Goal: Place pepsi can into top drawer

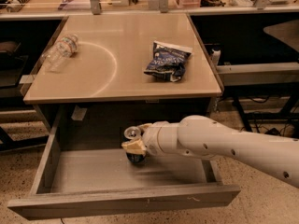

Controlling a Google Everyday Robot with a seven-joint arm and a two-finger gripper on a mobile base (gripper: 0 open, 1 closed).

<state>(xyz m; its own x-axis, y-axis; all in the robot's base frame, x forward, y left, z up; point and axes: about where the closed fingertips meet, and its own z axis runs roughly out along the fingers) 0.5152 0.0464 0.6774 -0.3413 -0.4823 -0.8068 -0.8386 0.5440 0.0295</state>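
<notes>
The top drawer (pixel 121 202) is pulled wide open under the table, showing its pale grey floor. The pepsi can (pixel 133 134) stands upright on the drawer floor near the middle, its silver top showing and its dark blue body mostly hidden. My gripper (pixel 135 143) reaches in from the right on a white arm, with its tan fingers (pixel 133 147) around the can's upper body.
On the tabletop (pixel 121 85) lie a clear plastic water bottle (pixel 60 50) at the left and a dark blue and white snack bag (pixel 167 60) at the right. A cluttered counter runs along the back. Dark shelving stands on both sides.
</notes>
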